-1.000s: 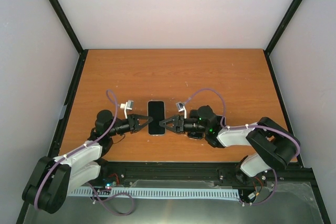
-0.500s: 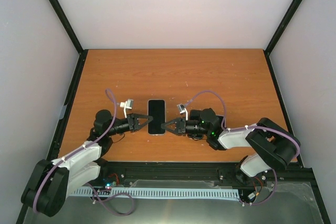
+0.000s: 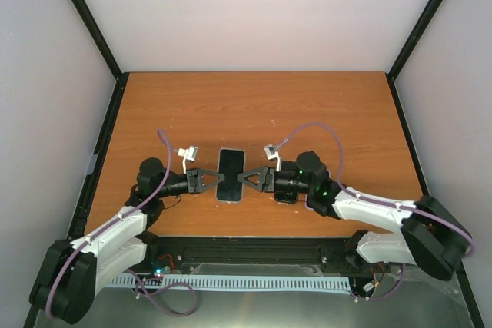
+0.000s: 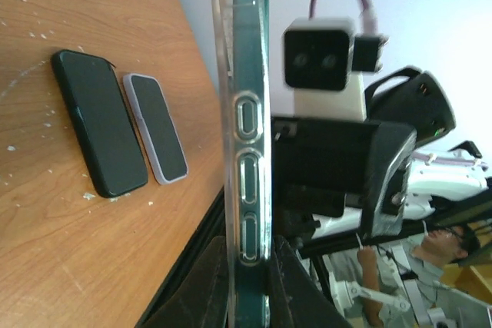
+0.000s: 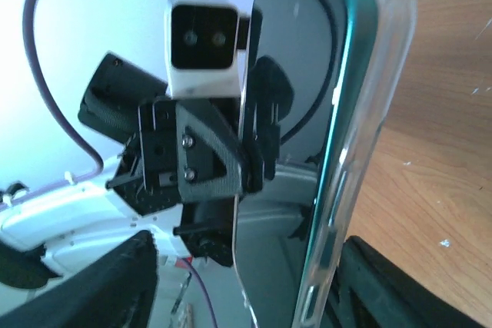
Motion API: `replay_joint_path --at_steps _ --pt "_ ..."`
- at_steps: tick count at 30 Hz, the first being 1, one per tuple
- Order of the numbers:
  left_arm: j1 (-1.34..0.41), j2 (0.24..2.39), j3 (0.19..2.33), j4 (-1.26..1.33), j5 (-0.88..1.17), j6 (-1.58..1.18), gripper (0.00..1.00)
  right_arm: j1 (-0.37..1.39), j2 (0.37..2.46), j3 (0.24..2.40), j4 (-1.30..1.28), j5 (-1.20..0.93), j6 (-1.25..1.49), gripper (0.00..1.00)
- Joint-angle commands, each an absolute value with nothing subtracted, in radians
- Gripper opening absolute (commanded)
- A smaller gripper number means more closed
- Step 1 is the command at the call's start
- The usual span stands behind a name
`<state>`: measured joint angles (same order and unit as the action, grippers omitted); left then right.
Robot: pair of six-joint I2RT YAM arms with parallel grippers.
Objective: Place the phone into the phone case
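Observation:
The phone [image 3: 231,173], dark-screened with a teal edge, is held well above the table between both arms. In the left wrist view it stands edge-on [image 4: 257,74] with the clear phone case [image 4: 223,113] hugging its back and side. My left gripper [image 3: 214,180] is shut on the phone and case together, its fingers [image 4: 204,286] pinching both faces. My right gripper [image 3: 245,179] is at the phone's opposite edge and open. In the right wrist view its fingers [image 5: 127,282] stand wide on either side of the cased phone [image 5: 346,136], not touching it.
A black phone-like slab [image 4: 100,124] and a smaller lavender-rimmed one [image 4: 156,127] lie side by side on the wooden table [image 3: 254,105], under the right forearm [image 3: 288,193] in the top view. Black frame rails border the table.
The right gripper pinched in on the phone's edge half a second ago and has spread open again. The right arm's elbow swung out to the right. The left grip is unchanged.

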<state>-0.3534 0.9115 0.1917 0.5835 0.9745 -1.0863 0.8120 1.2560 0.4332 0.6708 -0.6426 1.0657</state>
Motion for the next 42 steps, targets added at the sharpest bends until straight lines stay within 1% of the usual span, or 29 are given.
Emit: replay_joint_path --at_steps 1,4,8,15,18,20,22,24,26,29,31,33,34,37,38,41,42 --pt "-0.356 0.870 0.260 0.591 1.088 -1.027 0.00 0.805 1.137 0.530 0.320 -0.487 0.870 0.67" --pt "-0.356 0.873 0.269 0.588 1.135 -1.019 0.00 0.797 1.101 0.573 0.216 -0.440 0.835 0.76" --pt "-0.356 0.881 0.273 0.602 1.188 -1.016 0.00 0.793 1.091 0.599 0.206 -0.449 0.838 0.82" --pt "-0.356 0.880 0.270 0.616 1.223 -1.016 0.00 0.789 1.121 0.628 0.276 -0.505 0.865 0.80" --pt "-0.356 0.888 0.271 0.605 1.229 -1.007 0.00 0.788 1.144 0.637 0.308 -0.532 0.877 0.76" --pt "-0.356 0.892 0.270 0.594 1.227 -1.002 0.00 0.788 1.152 0.637 0.328 -0.539 0.886 0.70" --pt "-0.356 0.898 0.269 0.591 1.226 -0.997 0.00 0.787 1.159 0.638 0.341 -0.546 0.891 0.62" --pt "-0.356 0.901 0.268 0.584 1.223 -0.994 0.00 0.785 1.158 0.639 0.345 -0.548 0.889 0.51" --pt "-0.356 0.905 0.275 0.542 1.208 -0.972 0.00 0.784 1.150 0.640 0.336 -0.538 0.883 0.38" --pt "-0.356 0.923 0.316 0.353 1.125 -0.883 0.00 0.781 1.131 0.643 0.283 -0.494 0.862 0.17" --pt "-0.355 0.953 0.354 0.214 1.060 -0.822 0.00 0.781 1.118 0.655 0.218 -0.454 0.849 0.09" --pt "-0.356 0.985 0.364 0.184 1.051 -0.807 0.00 0.781 1.116 0.670 0.166 -0.434 0.835 0.04" --pt "-0.356 0.998 0.361 0.193 1.055 -0.812 0.00 0.781 1.120 0.674 0.144 -0.431 0.831 0.03" --pt "-0.356 1.015 0.354 0.223 1.052 -0.832 0.00 0.781 1.131 0.675 0.141 -0.445 0.832 0.03" --pt "-0.356 1.015 0.353 0.233 1.053 -0.839 0.00 0.781 1.135 0.675 0.144 -0.452 0.835 0.05" --pt "-0.356 1.013 0.353 0.266 1.059 -0.863 0.00 0.781 1.125 0.672 0.143 -0.454 0.836 0.20" --pt "-0.356 1.012 0.354 0.275 1.060 -0.872 0.00 0.781 1.117 0.670 0.138 -0.445 0.836 0.29"
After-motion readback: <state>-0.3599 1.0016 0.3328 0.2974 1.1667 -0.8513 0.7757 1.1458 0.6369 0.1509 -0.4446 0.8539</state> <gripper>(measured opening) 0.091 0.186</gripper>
